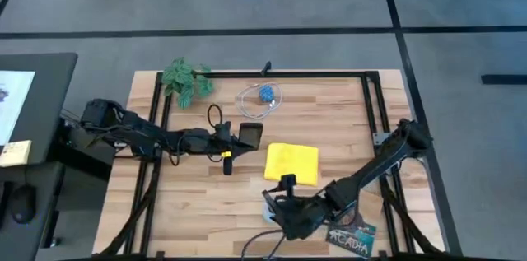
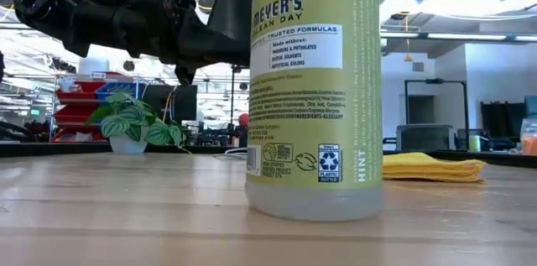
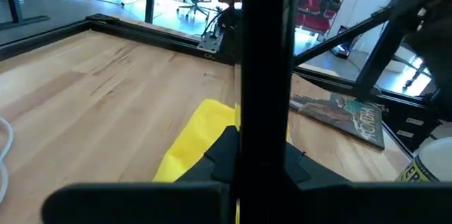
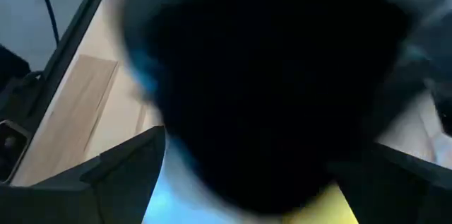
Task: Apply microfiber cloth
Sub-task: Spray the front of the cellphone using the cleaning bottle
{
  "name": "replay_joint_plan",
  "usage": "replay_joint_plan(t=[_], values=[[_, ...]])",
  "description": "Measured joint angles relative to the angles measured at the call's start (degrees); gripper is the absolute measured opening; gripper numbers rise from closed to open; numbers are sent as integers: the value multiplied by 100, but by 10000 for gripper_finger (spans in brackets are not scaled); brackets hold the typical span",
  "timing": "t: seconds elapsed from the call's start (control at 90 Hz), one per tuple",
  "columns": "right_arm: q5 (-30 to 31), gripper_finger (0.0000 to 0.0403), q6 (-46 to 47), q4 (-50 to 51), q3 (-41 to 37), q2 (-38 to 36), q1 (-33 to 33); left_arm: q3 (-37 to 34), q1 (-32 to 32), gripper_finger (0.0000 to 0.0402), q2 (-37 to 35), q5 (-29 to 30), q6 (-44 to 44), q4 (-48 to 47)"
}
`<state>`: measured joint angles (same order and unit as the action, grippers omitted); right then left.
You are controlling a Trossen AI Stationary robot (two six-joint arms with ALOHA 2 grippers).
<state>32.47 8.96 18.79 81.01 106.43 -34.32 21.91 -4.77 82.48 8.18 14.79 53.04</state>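
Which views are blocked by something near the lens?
High view: evenly lit, nothing blocks the microfiber cloth. Low view: a bottle close to the lens fills the centre, with bright ceiling lights behind. Left wrist view: a dark upright bar splits the picture. Right wrist view: a dark mass covers nearly everything.

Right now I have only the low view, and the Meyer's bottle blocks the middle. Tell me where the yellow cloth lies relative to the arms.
Observer: Seen from above, the microfiber cloth lies flat between the two arms, near the table's middle.
Operator: Say what the left gripper carries.
Observer: The left gripper is clamped on the black smartphone, close to a corner of the cloth.
Operator: Place the right gripper.
Observer: The right gripper sits just off the cloth's opposite edge, with the dark booklet beside that arm.
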Motion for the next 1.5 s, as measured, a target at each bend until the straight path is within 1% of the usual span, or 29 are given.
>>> replay_joint_plan(t=[0.1, 0.178, 0.267, 0.389, 0.533, 0.756, 0.833, 0.944, 1.1, 1.2, 1.344, 1.433, 1.5], values=[[33, 368, -150, -401, -84, 0, 12, 0, -72, 16, 0, -41, -121, 31], [197, 368, -175, -549, -105, 0, 12, 0, -224, 16, 0, 13, -238, 70], [481, 368, -51, -576, -105, 0, -3, 11, -462, 16, 0, 420, -234, 61], [679, 368, 93, -554, -105, 0, -63, 194, -821, 11, 0, 1081, -313, -251], [1099, 368, 106, -562, -105, 0, -93, 507, -1040, 11, 0, 1289, -313, -656], [1178, 368, 14, -802, -105, 0, -91, 936, -1142, 11, 1, 1365, -154, -1046], [1304, 368, -72, -938, -105, 0, -121, 1045, -1148, 11, 35, 1567, -59, -1215], [1309, 368, -139, -1073, -105, 0, -119, 1082, -1144, 11, 140, 1874, 107, -1298], [1307, 352, -113, -1145, -105, 0, -130, 1090, -1146, 11, 385, 2038, 432, -1196], [1293, 338, 95, -1158, -105, 0, -124, 1137, -1168, 11, 603, 2057, 588, -1117], [1246, 324, 327, -1155, -105, 34, -78, 1373, -1260, 11, 864, 2065, 468, -951], [1239, 321, 444, -1148, -105, 42, -69, 1476, -1290, 11, 874, 2073, 444, -988], [1239, 320, 503, -1150, -105, 42, -43, 1501, -1329, 11, 845, 2215, 442, -964]])
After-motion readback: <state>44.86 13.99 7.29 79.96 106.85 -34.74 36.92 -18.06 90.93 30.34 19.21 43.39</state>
